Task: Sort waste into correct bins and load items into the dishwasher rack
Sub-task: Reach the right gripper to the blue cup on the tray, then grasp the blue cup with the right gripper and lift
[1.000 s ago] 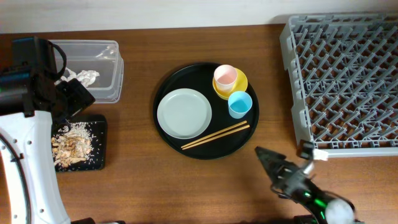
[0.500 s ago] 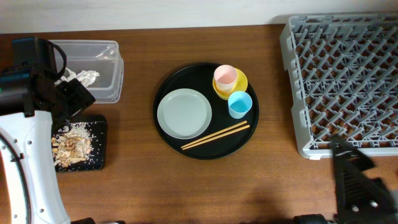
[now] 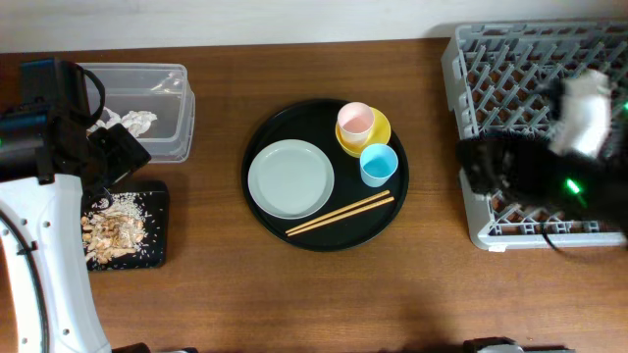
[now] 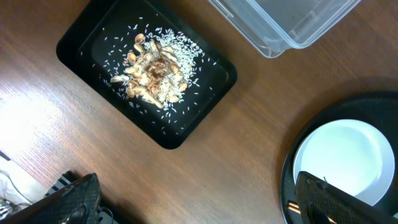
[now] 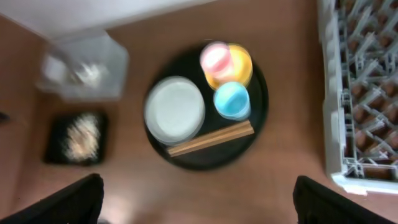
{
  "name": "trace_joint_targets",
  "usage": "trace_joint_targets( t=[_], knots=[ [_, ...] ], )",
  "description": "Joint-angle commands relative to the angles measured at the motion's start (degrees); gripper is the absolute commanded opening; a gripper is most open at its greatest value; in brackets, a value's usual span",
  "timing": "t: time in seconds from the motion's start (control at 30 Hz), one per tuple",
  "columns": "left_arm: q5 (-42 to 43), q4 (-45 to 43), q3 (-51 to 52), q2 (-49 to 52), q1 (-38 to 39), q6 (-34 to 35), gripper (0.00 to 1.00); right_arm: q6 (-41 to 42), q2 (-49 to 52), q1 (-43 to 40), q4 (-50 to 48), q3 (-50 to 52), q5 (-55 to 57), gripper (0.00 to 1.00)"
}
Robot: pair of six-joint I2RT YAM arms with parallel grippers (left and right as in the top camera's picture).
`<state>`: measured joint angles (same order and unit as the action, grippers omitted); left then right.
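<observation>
Napkin (image 3: 134,122) kept in clear tub (image 3: 184,108), tabletop's rear-left corner; scraps (image 3: 113,230) spread in black tray (image 3: 158,201) by left edge. Left gripper (image 4: 196,202) & right gripper (image 5: 199,202) held wide, empty.

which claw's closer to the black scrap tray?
Left. The left claw hangs at the far edge of the black scrap tray; the right claw is far off, over the dishwasher rack.
</observation>
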<state>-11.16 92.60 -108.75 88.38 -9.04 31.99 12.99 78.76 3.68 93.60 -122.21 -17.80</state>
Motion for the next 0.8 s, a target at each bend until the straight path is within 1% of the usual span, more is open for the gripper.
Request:
trace_joint_targets(
  t=[0.0, 0.07, 0.1, 0.13, 0.23, 0.3, 0.43, 0.5, 0.53, 0.57, 0.7, 0.77],
  knots=[
    [-0.26, 0.07, -0.35, -0.59, -0.2, -0.11, 0.99, -5.95, 7.74, 6.67, 3.74, -1.44, 9.97, 0.98],
    [-0.26, 0.09, -0.35, -0.59, -0.2, -0.11, 0.99, -4.13, 14.14, 14.58, 3.72, -0.92, 18.49, 0.98],
    [-0.24, 0.07, -0.35, -0.59, -0.2, -0.09, 0.99, -3.41, 16.22, 16.72, 3.72, -0.9, 20.63, 0.98],
    [-0.24, 0.09, -0.35, -0.59, -0.2, -0.11, 0.99, -3.1, 20.92, 20.31, 3.72, -0.9, 25.03, 0.98],
    [-0.24, 0.09, -0.35, -0.59, -0.2, -0.11, 0.99, -3.1, 28.09, 23.08, 3.34, -0.9, 27.52, 0.98],
    [-0.26, 0.07, -0.35, -0.59, -0.2, -0.11, 0.99, -3.08, 34.4, 24.13, 2.89, -0.9, 26.86, 0.98],
    [-0.24, 0.09, -0.35, -0.59, -0.2, -0.11, 1.0, -3.13, 44.04, 24.48, 1.14, -0.9, 23.56, 0.98],
    [-0.24, 0.07, -0.35, -0.59, -0.2, -0.11, 0.99, -3.28, 47.76, 24.48, 0.79, -0.9, 23.78, 0.98],
    [-0.26, 0.07, -0.35, -0.59, -0.2, -0.11, 0.99, -3.23, 49.33, 24.44, 0.39, -0.9, 23.56, 0.93],
    [-0.26, 0.09, -0.35, -0.59, -0.2, -0.11, 0.99, -3.06, 51.63, 24.44, -0.46, -0.9, 22.8, 0.82],
    [-0.24, 0.09, -0.35, -0.59, -0.2, -0.11, 0.99, -3.04, 54.42, 24.57, -3.91, -0.9, 21.2, 0.81],
    [-0.24, 0.09, -0.35, -0.59, -0.2, -0.11, 0.99, -3.04, 54.38, 24.55, -5.95, -0.9, 21.16, 0.78]
  ],
)
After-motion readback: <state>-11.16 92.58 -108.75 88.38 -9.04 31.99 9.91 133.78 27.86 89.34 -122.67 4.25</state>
